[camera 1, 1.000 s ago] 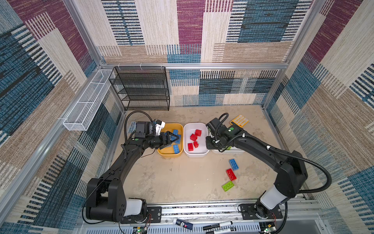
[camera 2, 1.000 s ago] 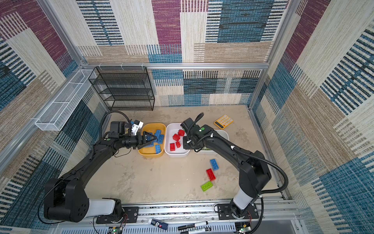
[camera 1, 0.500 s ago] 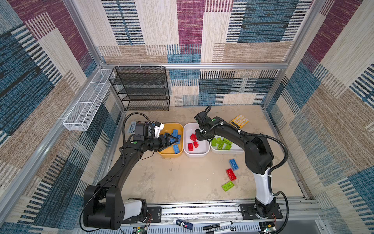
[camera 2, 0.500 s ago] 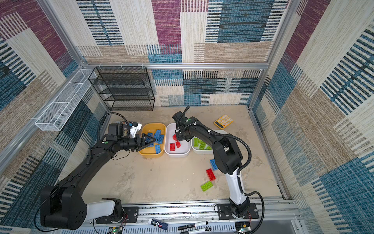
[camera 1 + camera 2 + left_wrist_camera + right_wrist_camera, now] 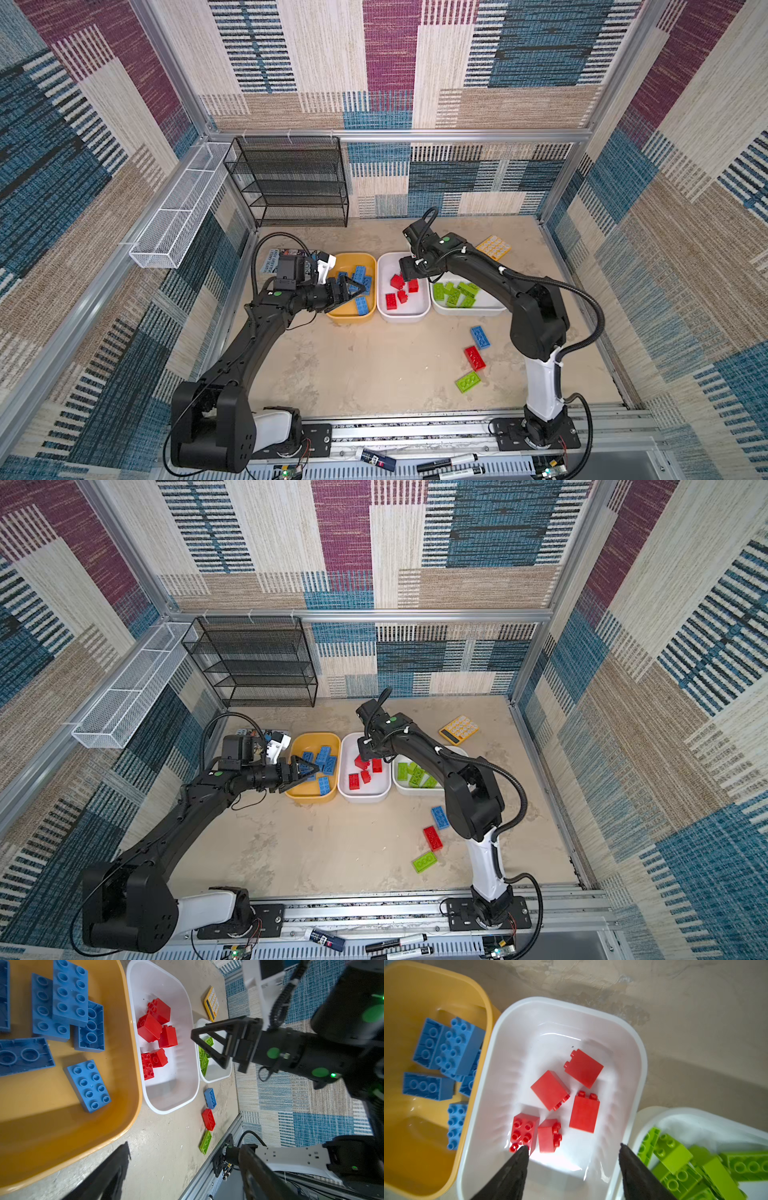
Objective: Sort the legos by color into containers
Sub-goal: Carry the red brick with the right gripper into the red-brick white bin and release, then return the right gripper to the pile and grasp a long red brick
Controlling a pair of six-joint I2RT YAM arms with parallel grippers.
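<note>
Right gripper (image 5: pixel 573 1147) hangs low over the middle white tub (image 5: pixel 566 1002). Jaws parted, nothing between them. One fingertip (image 5: pixel 524 1150) sits just at the edge of a studded red brick (image 5: pixel 524 1132); whether it touches cannot be told.

Five red bricks (image 5: pixel 550 1089) lie loose on that tub's floor. Blue bricks (image 5: pixel 70 993) are in the yellow tub (image 5: pixel 351 320), green bricks (image 5: pixel 675 1151) in the far white tub (image 5: pixel 465 311).

Left gripper (image 5: pixel 353 289) is also spread and empty, poised over the yellow tub.

Three bricks remain on the table near the right arm's base: blue (image 5: pixel 480 336), red (image 5: pixel 475 358) and green (image 5: pixel 468 381), close together in a rough line.

Step in hand, as judged: take the empty right claw out of the red tub and go for a loose brick.

To do it well:
- Rise straight up before swinging, so the fingertips do not rake the red bricks or clip the green tub's rim beside them.
- Take one brick at a time, since neighbours sit close.
- Span the short side, jaws square to the long edges.
- Red or green suits this arm; blue means crossing toward the left claw.
</note>
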